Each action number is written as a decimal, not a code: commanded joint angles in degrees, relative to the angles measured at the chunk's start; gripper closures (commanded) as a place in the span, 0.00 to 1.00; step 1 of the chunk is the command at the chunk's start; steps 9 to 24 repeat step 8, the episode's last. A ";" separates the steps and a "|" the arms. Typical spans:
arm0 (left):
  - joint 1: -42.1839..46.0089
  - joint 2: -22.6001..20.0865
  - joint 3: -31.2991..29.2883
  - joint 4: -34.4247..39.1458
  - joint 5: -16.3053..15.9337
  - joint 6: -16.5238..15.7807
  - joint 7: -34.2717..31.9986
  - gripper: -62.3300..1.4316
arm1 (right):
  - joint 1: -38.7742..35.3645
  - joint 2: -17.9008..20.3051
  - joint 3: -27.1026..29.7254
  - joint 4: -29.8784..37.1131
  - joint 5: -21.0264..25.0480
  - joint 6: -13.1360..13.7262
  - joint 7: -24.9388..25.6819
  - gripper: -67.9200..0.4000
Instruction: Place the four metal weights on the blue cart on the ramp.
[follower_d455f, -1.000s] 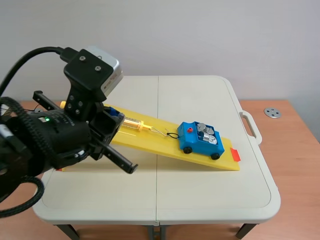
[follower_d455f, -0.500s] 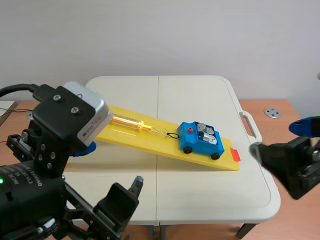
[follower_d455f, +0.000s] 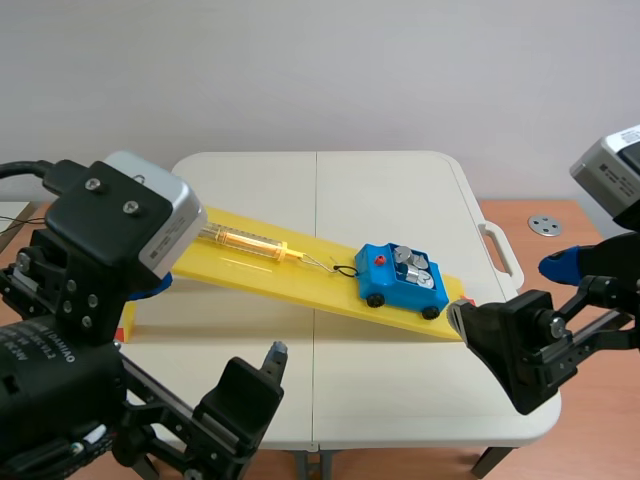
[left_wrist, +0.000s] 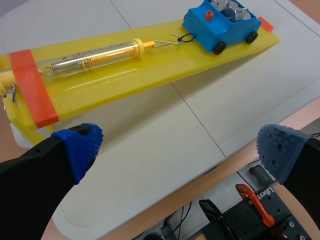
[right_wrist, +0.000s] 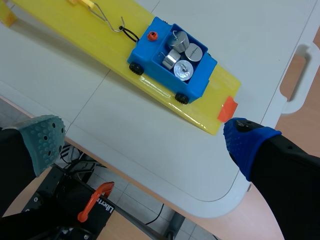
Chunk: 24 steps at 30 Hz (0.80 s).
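Observation:
The blue cart (follower_d455f: 402, 281) stands low on the yellow ramp (follower_d455f: 300, 277), hooked by a wire to a spring scale (follower_d455f: 243, 241). Several metal weights (follower_d455f: 412, 265) sit inside it. In the right wrist view the weights (right_wrist: 180, 55) fill the cart (right_wrist: 150, 56), which lies ahead of my open right gripper (right_wrist: 145, 142). My left gripper (left_wrist: 180, 150) is open too, over the table's near edge, with the cart (left_wrist: 210, 30) and the scale (left_wrist: 95, 55) well ahead of it. Both grippers hold nothing. In the scene view, the left arm is at the near left and the right gripper (follower_d455f: 525, 315) at the near right.
The white folding table (follower_d455f: 330, 400) has a carry handle (follower_d455f: 500, 250) at its right edge. A small metal disc (follower_d455f: 546, 226) lies on the wooden surface beyond. An orange tab (right_wrist: 229, 107) marks the ramp's low end, a red strip (left_wrist: 32, 87) its high end.
The left arm has moved from above the ramp's upper end to the near left edge. The right arm has come into view at the near right. Both grippers have opened.

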<state>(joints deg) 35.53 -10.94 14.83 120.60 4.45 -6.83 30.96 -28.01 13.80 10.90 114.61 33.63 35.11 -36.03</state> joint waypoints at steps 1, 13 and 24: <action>-0.17 -0.37 -1.44 4.90 -1.88 2.89 -8.70 0.00 | 0.55 1.75 3.28 4.15 2.54 -0.66 7.93 0.03; -0.17 -0.39 -1.44 4.90 -1.88 2.89 -9.16 0.00 | 0.52 1.75 3.28 4.15 2.56 -0.68 7.93 0.03; -0.17 -0.39 -1.44 4.90 -1.88 2.89 -9.16 0.00 | 0.52 1.75 3.28 4.15 2.56 -0.68 7.93 0.03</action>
